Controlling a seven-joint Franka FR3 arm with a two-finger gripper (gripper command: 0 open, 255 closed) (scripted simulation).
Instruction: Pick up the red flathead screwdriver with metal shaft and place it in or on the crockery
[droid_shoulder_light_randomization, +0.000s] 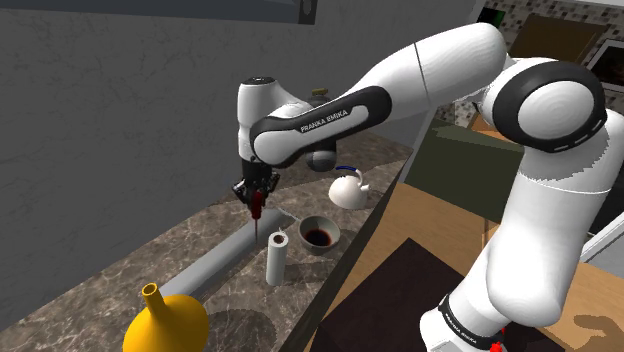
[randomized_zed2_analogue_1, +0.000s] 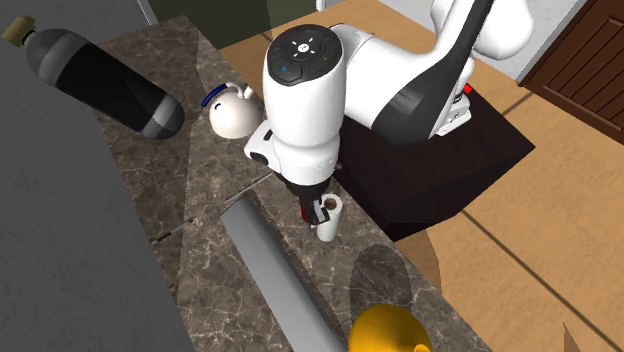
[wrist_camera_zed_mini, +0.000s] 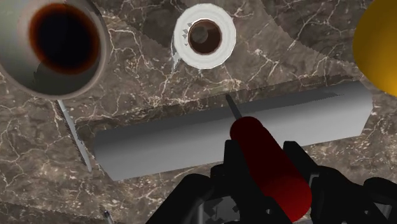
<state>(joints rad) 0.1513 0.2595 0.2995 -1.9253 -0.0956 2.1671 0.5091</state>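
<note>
My black gripper (droid_shoulder_light_randomization: 257, 190) is shut on the dark red handle of the screwdriver (droid_shoulder_light_randomization: 258, 211), which hangs point down above the marble counter. In the wrist view the red handle (wrist_camera_zed_mini: 270, 170) sits clasped between my fingers (wrist_camera_zed_mini: 233, 160), and its thin metal shaft (wrist_camera_zed_mini: 234, 107) points at the long grey bar (wrist_camera_zed_mini: 159, 143) below. The bowl (droid_shoulder_light_randomization: 320, 235), pale outside and dark inside, stands on the counter to the shoulder view's right of the gripper. It appears again past the bar as the bowl (wrist_camera_zed_mini: 60, 48). From the second exterior view the gripper (randomized_zed2_analogue_1: 311, 203) hangs beside a white cylinder (randomized_zed2_analogue_1: 328, 216).
An upright white hollow cylinder (droid_shoulder_light_randomization: 278, 256) stands between the bar and the bowl. A white teapot (droid_shoulder_light_randomization: 347, 190) sits further back. A yellow gourd-shaped vase (droid_shoulder_light_randomization: 166, 322) is at the counter's near end. A black gas bottle (randomized_zed2_analogue_1: 100, 80) stands by the wall. The counter edge (droid_shoulder_light_randomization: 340, 270) drops to a wooden floor.
</note>
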